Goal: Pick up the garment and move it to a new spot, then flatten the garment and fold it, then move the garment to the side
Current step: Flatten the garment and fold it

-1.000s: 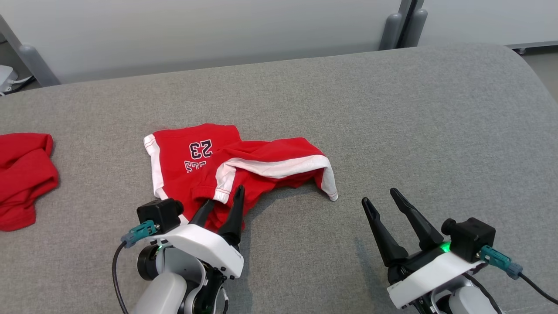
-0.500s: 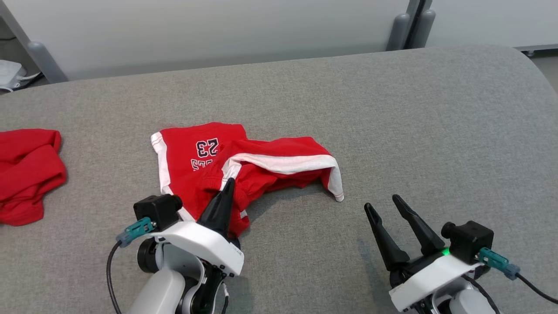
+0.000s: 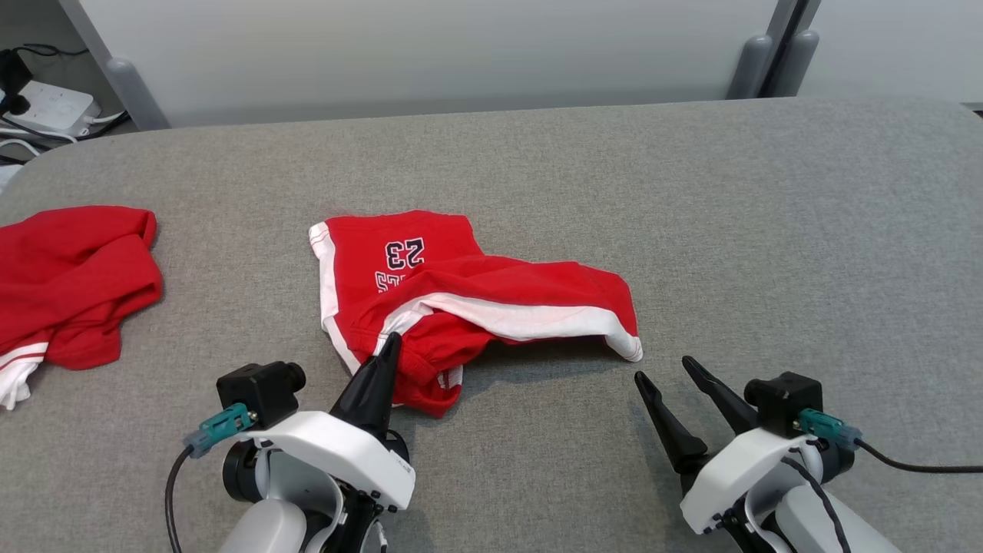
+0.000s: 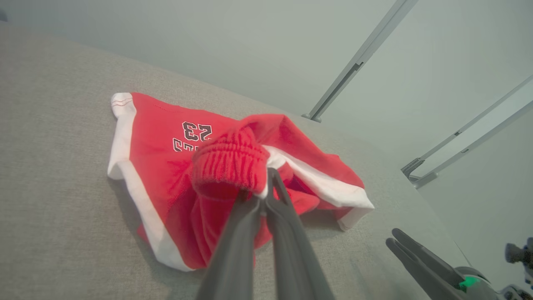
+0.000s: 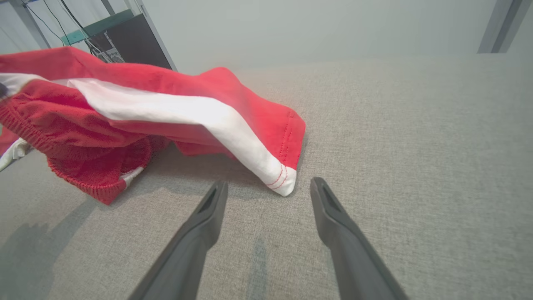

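Observation:
The garment (image 3: 430, 284) is a pair of red shorts with white side stripes and a "23" print, lying crumpled on the grey padded surface (image 3: 691, 200). My left gripper (image 3: 392, 342) is shut on its ribbed red waistband, which bunches up at the fingertips in the left wrist view, garment (image 4: 229, 162), gripper (image 4: 266, 177). My right gripper (image 3: 660, 369) stands open just short of the white-edged leg hem; in the right wrist view that gripper (image 5: 268, 185) has the hem corner of the garment (image 5: 283, 183) just beyond its tips.
A second red garment (image 3: 69, 269) with white trim lies bunched at the far left of the surface. A pale wall with grey posts (image 3: 756, 61) runs behind it. A power strip and cables (image 3: 46, 104) sit at the back left.
My left gripper went from open around the waistband to shut on it and has lifted it slightly. The head camera turned, shifting the whole scene rightward. The right gripper stayed open.

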### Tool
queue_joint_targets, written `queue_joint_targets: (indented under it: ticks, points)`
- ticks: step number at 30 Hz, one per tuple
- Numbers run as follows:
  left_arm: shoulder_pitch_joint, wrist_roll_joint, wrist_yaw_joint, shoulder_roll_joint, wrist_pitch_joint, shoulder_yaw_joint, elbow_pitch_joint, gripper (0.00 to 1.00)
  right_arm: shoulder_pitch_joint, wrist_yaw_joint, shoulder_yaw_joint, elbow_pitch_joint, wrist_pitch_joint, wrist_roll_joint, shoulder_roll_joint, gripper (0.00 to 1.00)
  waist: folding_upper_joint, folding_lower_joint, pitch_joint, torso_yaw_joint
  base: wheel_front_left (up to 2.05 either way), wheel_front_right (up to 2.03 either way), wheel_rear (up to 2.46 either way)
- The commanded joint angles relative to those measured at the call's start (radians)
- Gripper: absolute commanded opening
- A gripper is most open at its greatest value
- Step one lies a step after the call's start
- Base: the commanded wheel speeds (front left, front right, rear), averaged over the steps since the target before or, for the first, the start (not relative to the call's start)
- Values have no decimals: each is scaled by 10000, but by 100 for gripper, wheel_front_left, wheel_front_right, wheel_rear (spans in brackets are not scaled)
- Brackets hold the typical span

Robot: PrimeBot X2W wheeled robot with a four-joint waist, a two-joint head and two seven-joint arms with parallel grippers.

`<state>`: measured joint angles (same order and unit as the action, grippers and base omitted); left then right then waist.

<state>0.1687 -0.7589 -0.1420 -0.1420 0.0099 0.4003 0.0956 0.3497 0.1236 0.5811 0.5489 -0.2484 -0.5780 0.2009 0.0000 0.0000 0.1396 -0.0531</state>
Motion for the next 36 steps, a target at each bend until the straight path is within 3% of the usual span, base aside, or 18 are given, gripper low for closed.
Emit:
queue_joint_targets:
  ticks: [1,15,16,17,18,19,25,29,36]
  points:
    - [220,-62,-68,-72,11,-353,-334,0,232,71,199,-46,-134,64,12,100,0,0,29,33,0,0,0]
    - [630,29,-42,-67,28,-206,-468,0,2157,71,1238,2433,-134,205,-422,100,0,0,716,492,0,0,0]
    - [659,35,-38,-68,24,-200,-465,0,2221,71,1273,2511,-134,192,-445,82,0,0,746,513,0,0,0]
    - [686,41,-36,-69,20,-194,-465,0,2275,71,1296,2575,-134,173,-464,49,0,0,775,532,0,0,0]
    - [708,47,-35,-73,22,-186,-463,0,2323,71,1321,2626,-134,166,-470,34,0,0,798,549,0,0,0]
    - [728,49,-34,-78,22,-184,-462,0,2364,71,1349,2670,-134,168,-476,0,0,0,815,560,0,0,0]
    - [800,107,45,-289,-85,-274,-511,0,2467,71,1032,2559,-134,249,-257,0,0,0,767,523,0,0,0]
    - [810,222,338,-741,-176,-347,-762,0,2396,71,383,1866,-134,484,144,0,0,0,534,401,0,0,0]
    - [871,340,2279,-2457,-49,96,-2186,0,2404,71,-964,189,-134,1133,1073,0,0,0,-108,60,0,0,0]
